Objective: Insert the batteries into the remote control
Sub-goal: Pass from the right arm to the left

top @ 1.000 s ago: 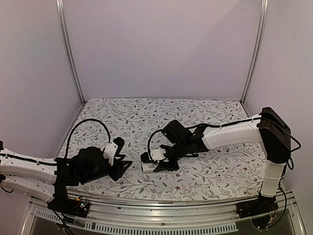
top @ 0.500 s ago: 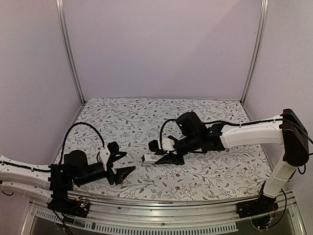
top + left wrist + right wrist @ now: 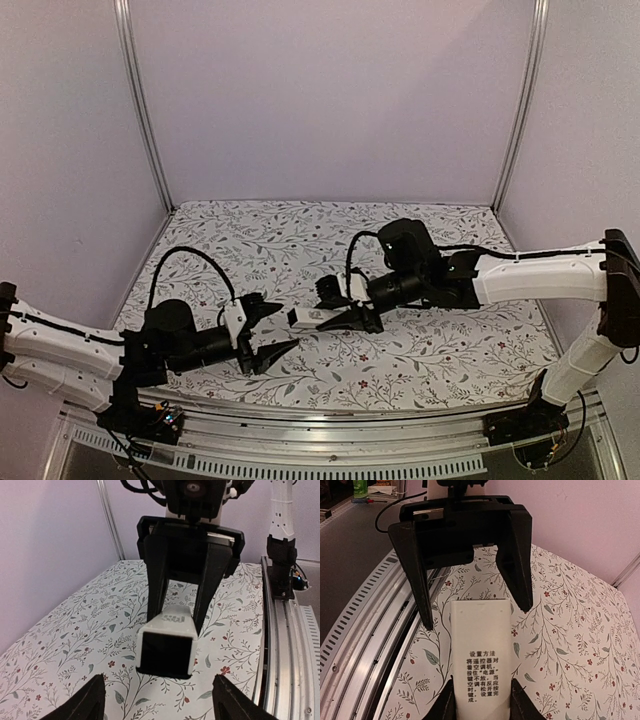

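In the top view the left arm reaches in from the lower left of the frame, low over the flowered table, and the left gripper points right with its claw spread wide, holding nothing. Just right of it, near the centre of the frame, the remote control hangs clear of the cloth, lying roughly level with one short end turned toward that open claw. From the left wrist view the two black fingertips stand at the lower corners of the frame and the remote control floats between and beyond them, apart from both; its near end shows as a dark square face in a white rim, and whether anything sits inside cannot be told. Behind it, the right gripper comes down over the bar from the upper middle. In the right wrist view the remote control runs up the centre of the frame, white, with small printed characters on its face, pinched at the bottom edge by the right gripper. Its far end lies between the spread fingers of the left gripper, touching neither. Back in the top view, the right gripper clamps the bar from the right of centre, and its white arm stretches away to the right edge.
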{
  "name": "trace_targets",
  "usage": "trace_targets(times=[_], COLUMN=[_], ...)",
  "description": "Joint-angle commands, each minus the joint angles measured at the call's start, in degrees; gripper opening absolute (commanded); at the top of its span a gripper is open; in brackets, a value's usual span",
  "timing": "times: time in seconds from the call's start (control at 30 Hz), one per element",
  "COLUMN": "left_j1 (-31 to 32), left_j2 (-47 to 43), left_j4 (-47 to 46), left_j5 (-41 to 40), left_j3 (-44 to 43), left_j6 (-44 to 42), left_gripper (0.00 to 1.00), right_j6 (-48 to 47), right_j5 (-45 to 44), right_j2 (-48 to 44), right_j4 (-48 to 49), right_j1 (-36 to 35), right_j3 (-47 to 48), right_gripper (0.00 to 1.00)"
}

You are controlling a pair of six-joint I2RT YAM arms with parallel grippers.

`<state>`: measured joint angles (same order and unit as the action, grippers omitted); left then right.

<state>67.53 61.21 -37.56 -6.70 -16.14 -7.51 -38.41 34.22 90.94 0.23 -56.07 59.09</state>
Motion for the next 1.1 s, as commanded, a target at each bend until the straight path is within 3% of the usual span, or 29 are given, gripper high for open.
trace_targets(times=[0.0,0.2,0.4,0.73,1.07], left_j1=[0.9,1.0,0.9,1.0,0.9], left_j2=[2.5,3.8,3.7,4.3,5.0], left_j4=[-6.2,-6.7,-5.3,-3.9,-3.9], left_j5=[3.9,3.8,4.4,5.0,5.4], left_j3=[-2.5,-4.5,-5.1,-5.7,-6.0], left_j6=[0.2,0.9,2.8,2.9,2.2], left_gripper=[0.72,0.66,0.47,0.32,0.05], right_j6=[-0.1,-0.2,0.0,0.4,0.3], right_j5=[3.1,3.8,3.5,2.2,1.6], right_j2=[-2.6,-3.0,-3.1,-3.2,-3.1], right_j4=[2.3,2.7,2.9,3.0,3.0], right_j1=[0.2,0.2,0.2,0.2,0.2], right_j3=[-0.7,-0.8,-0.9,-0.8,-0.5], right_gripper=[0.28,0.28,0.28,0.27,0.29])
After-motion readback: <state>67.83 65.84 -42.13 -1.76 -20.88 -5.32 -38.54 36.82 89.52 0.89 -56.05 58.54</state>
